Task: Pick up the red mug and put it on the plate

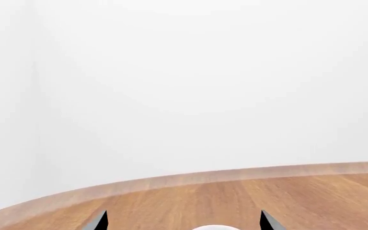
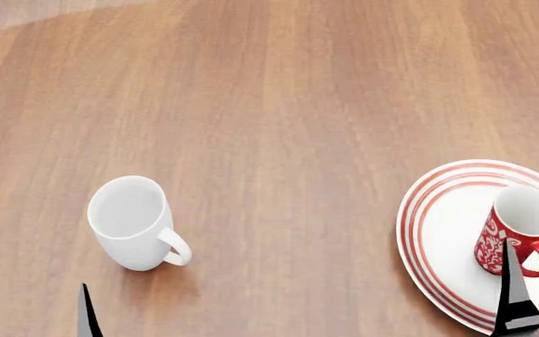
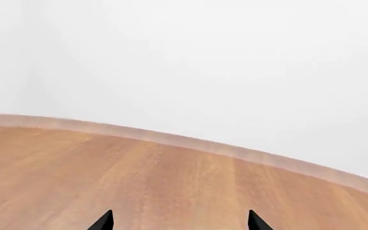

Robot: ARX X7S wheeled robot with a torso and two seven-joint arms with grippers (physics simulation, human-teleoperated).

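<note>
On the near right of the table (image 2: pixel 279 105), you have the plate (image 2: pixel 443 246), white with concentric red rings, partly cut by the picture's edge. Contents: the red mug (image 2: pixel 513 235), upright, white swirl ornament on its wall, white inside, empty as far as its mouth shows, handle turned to the near right. It stands well within the rings, toward the plate's right half, so by its position the task looks done or all but done.

Near left of the table: one plain white mug (image 2: pixel 134 221), upright, empty, handle to the right, well apart from the plate. It is no part of your job and sits where neither arm need cross it.

Right claw (image 3: pixel 178 221): the wrist view shows two dark fingertips spread wide with only bare wood between them, so it is open and holds nothing. In the head view one dark finger (image 2: pixel 516 298) overlaps the mug's near side; whether it touches the mug you cannot tell. That placement suits a claw just beside what it has let go.

Left claw (image 1: pixel 182 221): fingertips likewise spread wide, gripping nothing; a white curved rim shows low between them, probably the white mug's. It lies low at the near left, clear of the plate.

Beyond the table's curved far edge: plain white wall only.
</note>
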